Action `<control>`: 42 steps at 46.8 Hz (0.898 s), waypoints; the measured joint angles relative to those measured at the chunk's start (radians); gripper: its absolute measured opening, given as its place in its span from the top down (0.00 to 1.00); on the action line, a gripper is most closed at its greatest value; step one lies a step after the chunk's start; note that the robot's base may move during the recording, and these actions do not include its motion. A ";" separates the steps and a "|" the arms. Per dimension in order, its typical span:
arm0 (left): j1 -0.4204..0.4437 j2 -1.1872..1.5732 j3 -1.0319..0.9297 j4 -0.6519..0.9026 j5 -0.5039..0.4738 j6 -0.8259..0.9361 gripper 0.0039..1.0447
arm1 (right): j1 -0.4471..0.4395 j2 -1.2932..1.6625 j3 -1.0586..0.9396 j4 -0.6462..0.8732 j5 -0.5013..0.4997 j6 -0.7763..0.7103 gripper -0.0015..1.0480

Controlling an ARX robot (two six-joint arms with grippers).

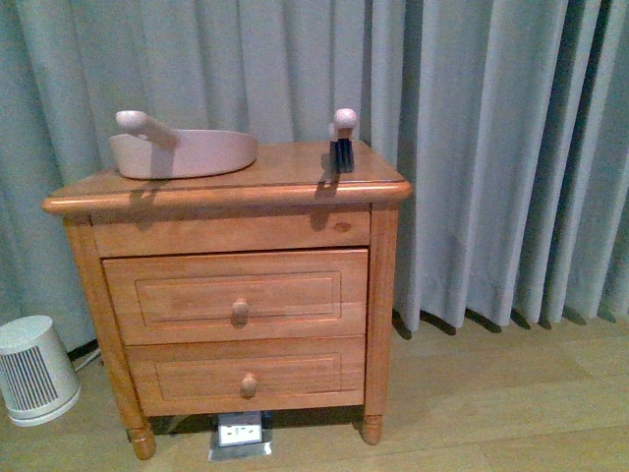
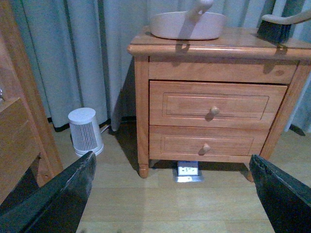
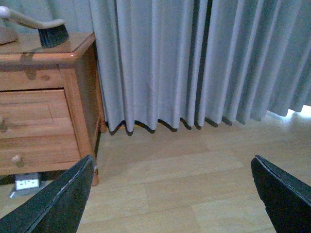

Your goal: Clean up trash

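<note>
No trash shows in any view. A pale pink dustpan (image 1: 183,149) (image 2: 188,24) lies on top of the wooden nightstand (image 1: 236,295) (image 2: 214,104), and a small brush (image 1: 342,141) (image 2: 282,25) (image 3: 41,26) with dark bristles rests near the top's right end. My left gripper (image 2: 172,194) hangs open above the wood floor in front of the nightstand, nothing between its fingers. My right gripper (image 3: 172,194) is open too, over bare floor to the right of the nightstand. Neither gripper appears in the front view.
Grey curtains (image 1: 491,147) (image 3: 194,58) hang behind and to the right. A small white fan heater (image 1: 34,369) (image 2: 85,130) stands on the floor left of the nightstand. A floor socket plate (image 1: 240,433) (image 2: 188,171) lies under it. Another wooden piece (image 2: 19,121) stands close on the left.
</note>
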 joint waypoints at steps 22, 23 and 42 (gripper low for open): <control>0.000 0.000 0.000 0.000 0.000 0.000 0.07 | 0.000 0.000 0.000 0.000 0.000 0.000 0.07; 0.000 0.000 0.000 0.000 0.000 0.000 0.07 | 0.000 0.000 0.000 0.000 0.000 0.000 0.07; 0.000 0.000 0.000 0.000 0.000 0.000 0.07 | 0.000 0.000 0.000 0.000 0.000 0.000 0.07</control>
